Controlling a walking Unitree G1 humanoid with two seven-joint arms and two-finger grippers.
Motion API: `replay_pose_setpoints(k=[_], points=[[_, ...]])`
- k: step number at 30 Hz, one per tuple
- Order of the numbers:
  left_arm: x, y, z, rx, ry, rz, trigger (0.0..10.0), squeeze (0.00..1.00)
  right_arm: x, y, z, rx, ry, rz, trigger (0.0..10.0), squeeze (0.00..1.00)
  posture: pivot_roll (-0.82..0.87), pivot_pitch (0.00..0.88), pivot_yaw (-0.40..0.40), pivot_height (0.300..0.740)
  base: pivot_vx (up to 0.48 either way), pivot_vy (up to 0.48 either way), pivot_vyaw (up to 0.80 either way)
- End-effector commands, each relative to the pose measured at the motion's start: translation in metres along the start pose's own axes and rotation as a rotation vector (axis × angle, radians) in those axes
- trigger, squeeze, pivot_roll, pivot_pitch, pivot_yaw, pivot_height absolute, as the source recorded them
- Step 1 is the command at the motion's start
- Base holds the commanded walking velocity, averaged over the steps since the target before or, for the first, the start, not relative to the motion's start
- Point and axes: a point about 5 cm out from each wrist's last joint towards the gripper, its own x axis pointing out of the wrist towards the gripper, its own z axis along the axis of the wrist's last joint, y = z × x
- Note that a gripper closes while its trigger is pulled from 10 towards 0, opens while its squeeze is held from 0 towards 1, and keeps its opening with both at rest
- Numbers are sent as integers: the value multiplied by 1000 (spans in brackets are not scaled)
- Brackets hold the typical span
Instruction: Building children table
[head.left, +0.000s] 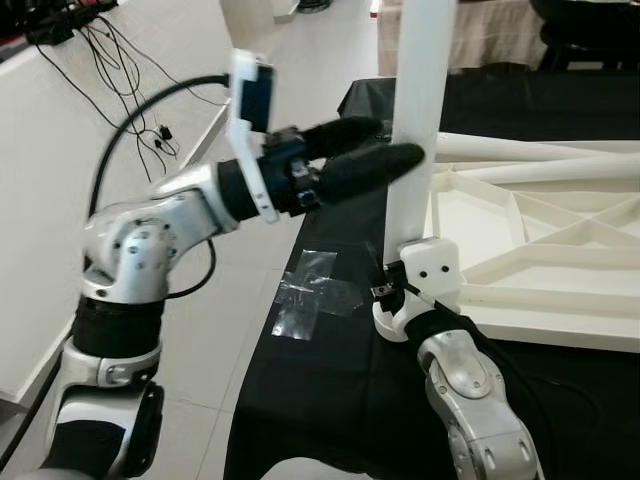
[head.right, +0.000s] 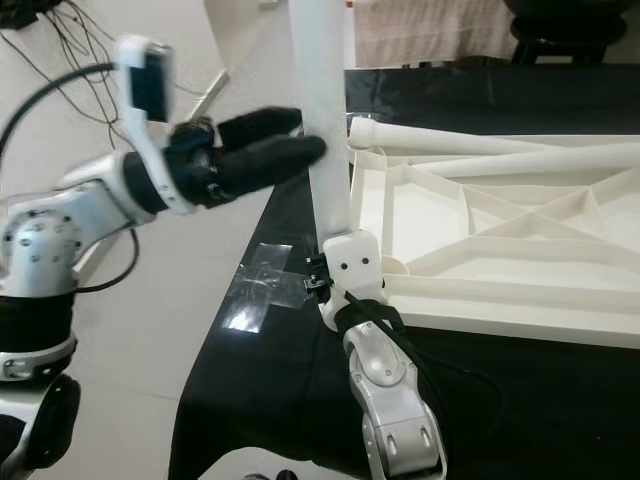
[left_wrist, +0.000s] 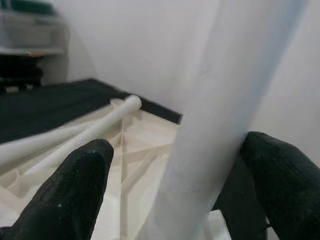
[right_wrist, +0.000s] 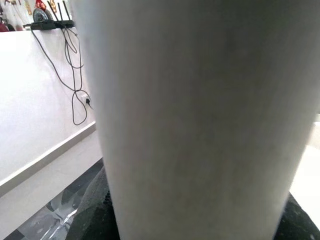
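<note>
Table leg (head.left: 418, 120): white, upright at the near left corner of the upturned tabletop (head.left: 560, 250)
Left end effector (head.left: 385, 150): fingers either side of the leg partway up, gap visible on one side, not clamped
Right end effector (head.left: 400, 300): at the leg's base; grip state cannot be told
Counter (head.left: 330, 400): black cloth, clear tape patch (head.left: 310, 290) beside the corner
Spare legs (head.right: 480, 150): lying across the tabletop
</note>
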Motion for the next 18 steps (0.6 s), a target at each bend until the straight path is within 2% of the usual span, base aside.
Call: replay_pose_setpoints(k=[1,7,9,10,13,14,15,17,18], points=[[1,5,-2,1,46,13,10000,0,-1,4,-14,33,69,2,10000,0,42,176,183,740,0,0,0],[11,8,-4,10,92,-23,10000,0,0,6,-13,37,56,11,10000,0,42,178,183,740,0,0,0],[15,8,-5,28,101,-31,10000,0,1,7,-12,39,52,15,10000,0,41,179,182,740,0,0,0],[23,10,-4,71,108,-43,10000,0,2,10,-11,44,47,27,10000,0,40,180,180,740,0,0,0],[28,10,-4,103,109,-52,10000,0,2,11,-10,46,45,33,10000,0,40,180,180,740,0,0,0],[30,9,-3,156,111,-48,0,0,3,12,-10,47,44,36,10000,0,37,180,178,740,0,0,0],[30,9,-3,156,111,-48,0,0,3,12,-10,47,44,36,10000,0,37,180,178,740,0,0,0],[34,6,-4,288,135,-36,0,0,3,12,-10,47,43,39,10000,0,34,179,178,740,0,0,0],[36,5,-4,317,136,-36,0,0,4,12,-10,47,43,40,10000,0,34,179,178,740,0,0,0]])
